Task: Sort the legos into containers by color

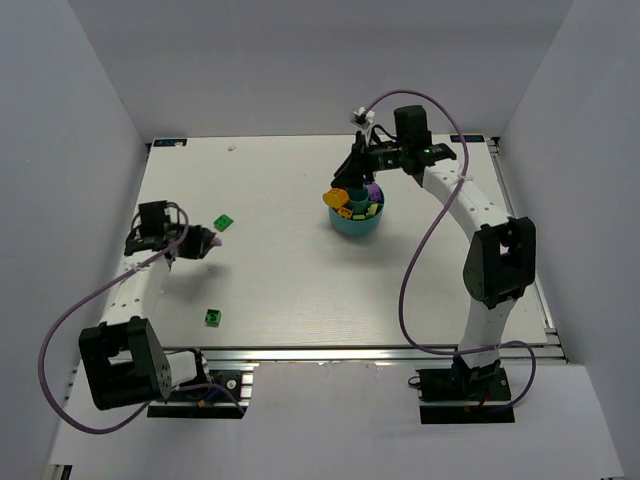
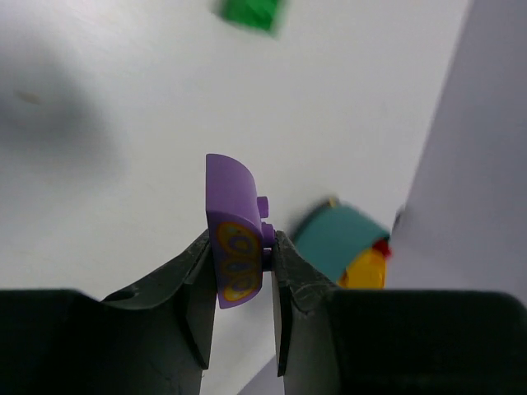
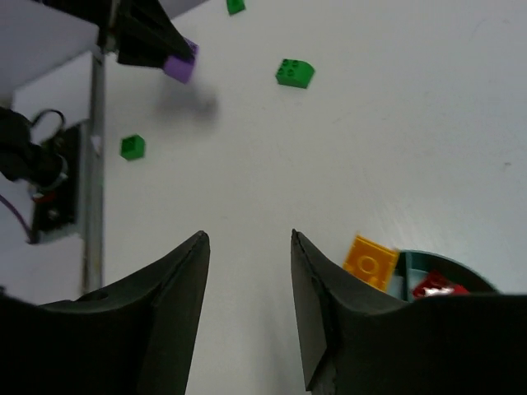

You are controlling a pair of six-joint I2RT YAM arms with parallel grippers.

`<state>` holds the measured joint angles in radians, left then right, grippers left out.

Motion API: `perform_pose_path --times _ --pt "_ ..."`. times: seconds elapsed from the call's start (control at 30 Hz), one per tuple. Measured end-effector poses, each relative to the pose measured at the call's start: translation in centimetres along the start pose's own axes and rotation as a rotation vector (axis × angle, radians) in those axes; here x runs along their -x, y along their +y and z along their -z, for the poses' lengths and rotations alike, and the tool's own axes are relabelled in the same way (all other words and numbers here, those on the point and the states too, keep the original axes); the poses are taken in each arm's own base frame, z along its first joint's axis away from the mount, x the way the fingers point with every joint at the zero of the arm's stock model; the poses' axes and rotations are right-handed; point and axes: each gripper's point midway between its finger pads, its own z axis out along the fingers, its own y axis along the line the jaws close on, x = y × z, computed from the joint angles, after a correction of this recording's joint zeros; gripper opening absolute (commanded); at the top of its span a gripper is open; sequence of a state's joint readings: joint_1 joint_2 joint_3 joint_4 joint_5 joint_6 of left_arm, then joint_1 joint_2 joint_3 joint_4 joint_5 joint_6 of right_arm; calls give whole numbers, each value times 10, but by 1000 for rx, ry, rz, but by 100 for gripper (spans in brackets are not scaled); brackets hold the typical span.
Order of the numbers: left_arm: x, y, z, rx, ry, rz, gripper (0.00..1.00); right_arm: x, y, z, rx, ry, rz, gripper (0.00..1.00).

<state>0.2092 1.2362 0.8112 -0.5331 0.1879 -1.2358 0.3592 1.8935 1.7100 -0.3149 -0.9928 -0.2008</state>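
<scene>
Left jaws: the left gripper [image 2: 240,257] is clamped on a small purple plastic brick [image 2: 233,216] with a curved top and a printed yellow-orange pattern. The brick is held clear of the white table [image 1: 300,280].
Right jaws: the right gripper [image 3: 247,240] is parted and empty, hanging just over the round teal plastic dish [image 1: 356,230].
Task's things: the dish, well apart from the left gripper, already holds red, yellow and purple pieces. Darker green bricks lie loose on the table.
Step in hand: the purple brick is judged to be bound for the purple wedge. That wedge seems to be at the dish's far right, though the view is too small to be sure.
Doing it well: only a narrow part of the brick is pinched, so a slow, level carry is advised. Release is best made low over the wedge, once the right gripper is out of the way.
Surfaces: the bricks are glossy hard plastic, likely slippery; the dish walls are low and thin; the table is matte.
</scene>
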Motion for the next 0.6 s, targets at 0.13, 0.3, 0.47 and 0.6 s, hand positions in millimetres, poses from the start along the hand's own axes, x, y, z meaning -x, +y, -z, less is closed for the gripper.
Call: perform_pose_path --times 0.13,0.3,0.47,0.6 --pt "-70 -57 7 -189 153 -198 0 0 22 -18 26 20 -134 55" --pt "-132 -112 25 -436 280 -419 0 0 36 -30 16 58 -255 57" --pt "-171 -131 43 -644 322 -673 0 20 28 -25 -44 39 -333 61" --pt "-197 -132 54 -782 309 -880 0 27 28 -23 -64 23 -447 89"
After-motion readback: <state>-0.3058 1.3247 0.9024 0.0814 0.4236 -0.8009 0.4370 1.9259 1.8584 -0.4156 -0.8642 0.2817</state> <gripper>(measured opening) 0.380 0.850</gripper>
